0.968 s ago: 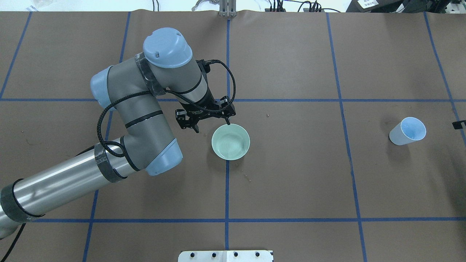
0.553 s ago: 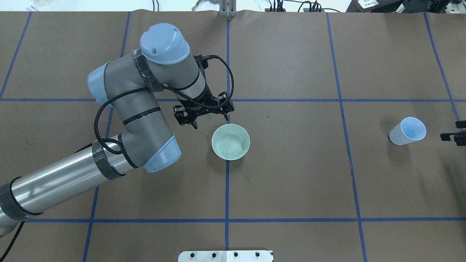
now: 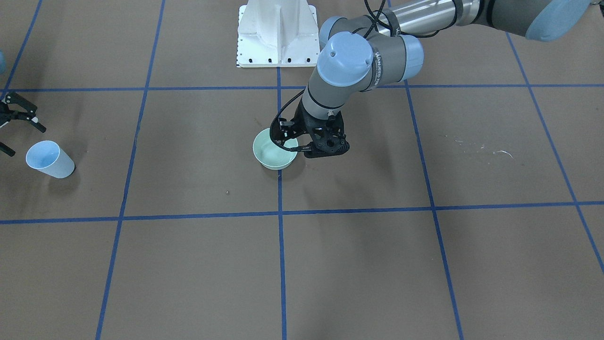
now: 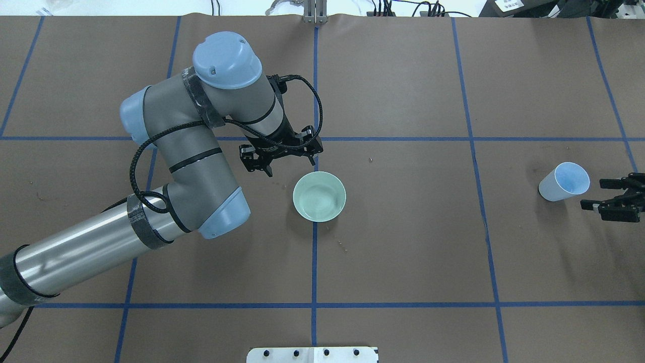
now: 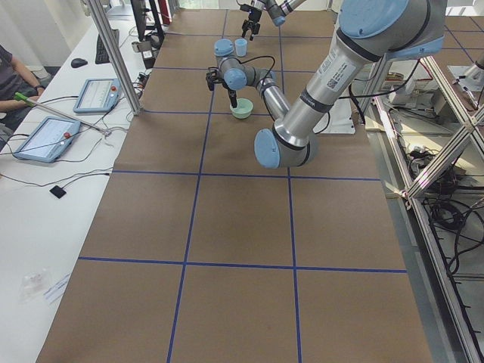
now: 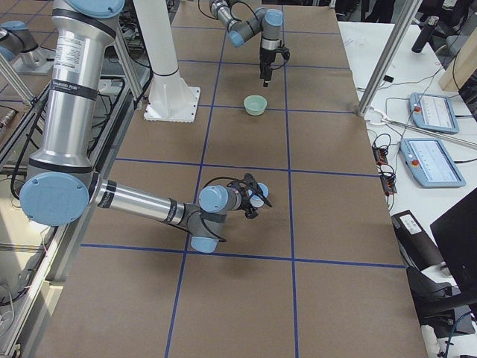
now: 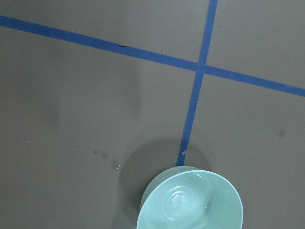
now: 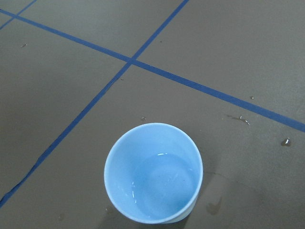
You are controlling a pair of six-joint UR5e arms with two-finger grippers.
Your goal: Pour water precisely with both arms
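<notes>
A pale green bowl (image 4: pixel 319 196) stands near the table's middle, with a little water (image 7: pixel 178 200) rippling in it. It also shows in the front view (image 3: pixel 274 152). My left gripper (image 4: pixel 289 164) is open and empty, just beyond the bowl's far-left rim and clear of it. A light blue cup (image 4: pixel 564 181) stands upright at the right with water (image 8: pixel 162 188) in its bottom. My right gripper (image 4: pixel 598 194) is open and empty, just right of the cup and apart from it.
Small water drops (image 7: pixel 114 164) lie on the brown paper beside the bowl, and more drops (image 8: pixel 286 141) near the cup. Blue tape lines (image 4: pixel 314 262) grid the table. The white pedestal (image 3: pixel 277 33) stands at the robot's side.
My left gripper has barely moved near the bowl's rim. My right gripper has come in from the right edge toward the blue cup.
</notes>
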